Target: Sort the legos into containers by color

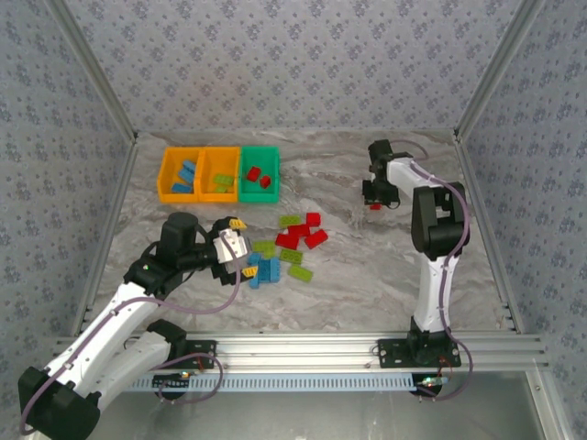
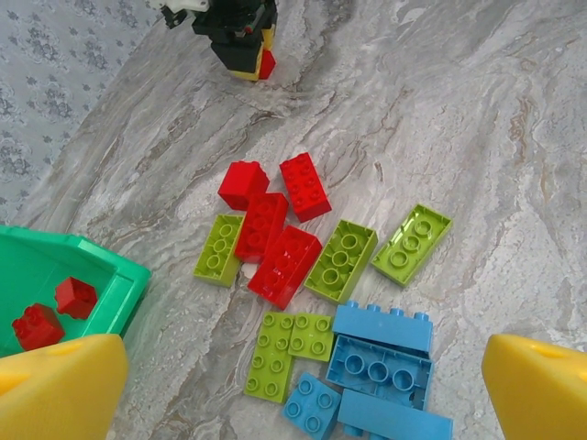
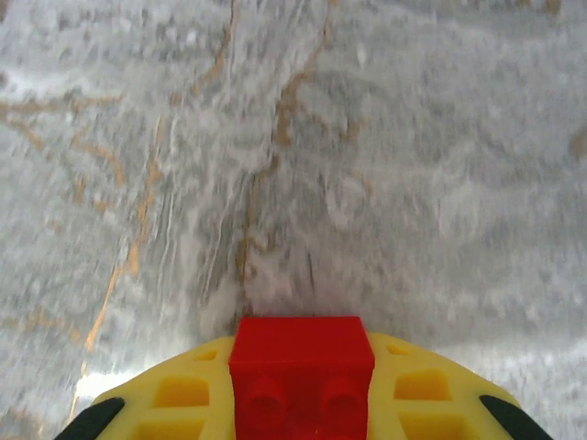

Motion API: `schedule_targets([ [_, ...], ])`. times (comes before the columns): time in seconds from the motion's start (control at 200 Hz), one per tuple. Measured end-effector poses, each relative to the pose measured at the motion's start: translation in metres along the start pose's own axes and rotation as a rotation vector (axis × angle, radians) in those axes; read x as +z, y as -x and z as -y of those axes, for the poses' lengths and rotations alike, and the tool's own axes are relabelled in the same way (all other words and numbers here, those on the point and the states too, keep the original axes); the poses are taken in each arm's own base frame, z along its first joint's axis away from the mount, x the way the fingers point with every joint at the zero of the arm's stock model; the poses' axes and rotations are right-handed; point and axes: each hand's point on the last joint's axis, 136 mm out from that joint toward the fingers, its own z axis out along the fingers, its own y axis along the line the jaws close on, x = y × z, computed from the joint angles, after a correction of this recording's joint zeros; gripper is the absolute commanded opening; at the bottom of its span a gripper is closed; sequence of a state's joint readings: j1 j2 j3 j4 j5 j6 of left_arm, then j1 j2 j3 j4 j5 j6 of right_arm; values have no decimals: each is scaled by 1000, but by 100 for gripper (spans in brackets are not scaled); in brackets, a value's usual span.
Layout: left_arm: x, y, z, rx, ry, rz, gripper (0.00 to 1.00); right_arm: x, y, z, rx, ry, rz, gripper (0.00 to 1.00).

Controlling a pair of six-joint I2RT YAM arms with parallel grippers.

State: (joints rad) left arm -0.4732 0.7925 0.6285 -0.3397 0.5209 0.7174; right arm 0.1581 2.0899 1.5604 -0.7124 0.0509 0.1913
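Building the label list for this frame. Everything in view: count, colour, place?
bins: 3, two orange and one green, joined row, far left of table
binned blue bricks: a few, blue, left orange bin
binned lime bricks: a few, lime, middle orange bin
binned red bricks: 2, red, green bin
loose red bricks: 4, red, centre pile
loose lime bricks: about 5, lime, centre pile
loose blue bricks: about 4, blue, pile's near side
held red brick: 1, red, between right fingers
table: 1, grey marbled
left fingers: 2, yellow, open, left of pile
right fingers: 2, yellow, shut on brick
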Motion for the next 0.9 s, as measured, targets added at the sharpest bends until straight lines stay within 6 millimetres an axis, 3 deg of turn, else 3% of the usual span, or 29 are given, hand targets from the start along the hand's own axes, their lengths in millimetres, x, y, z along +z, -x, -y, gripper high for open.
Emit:
schedule_targets([
  [0.085, -1, 0, 1, 2, 0, 4, 99, -25, -6, -6, -2, 36, 36, 22],
  [0.18, -3, 0, 3, 10, 9, 12, 99, -78, -6, -28, -29, 114, 161, 23],
  [0.325, -5, 1, -2, 29, 50, 20, 99, -167, -23, -105, -158, 323, 403, 23],
  [0.435, -6, 1, -13, 25, 111, 18, 99, -196, -46, -172, -268, 475, 474, 23],
  [0.52, -8, -1, -27, 6, 186, 1, 99, -195, -57, -213, -328, 536, 487, 23],
  [0.64, -16, -8, -56, -45, 347, -48, 99, -166, -56, -260, -381, 544, 467, 20],
  [0.79, -37, -26, -94, -147, 569, -122, 99, -124, -20, -300, -381, 499, 479, 22],
  [0.899, -46, -35, -107, -199, 649, -150, 99, -104, 14, -322, -384, 467, 513, 27],
])
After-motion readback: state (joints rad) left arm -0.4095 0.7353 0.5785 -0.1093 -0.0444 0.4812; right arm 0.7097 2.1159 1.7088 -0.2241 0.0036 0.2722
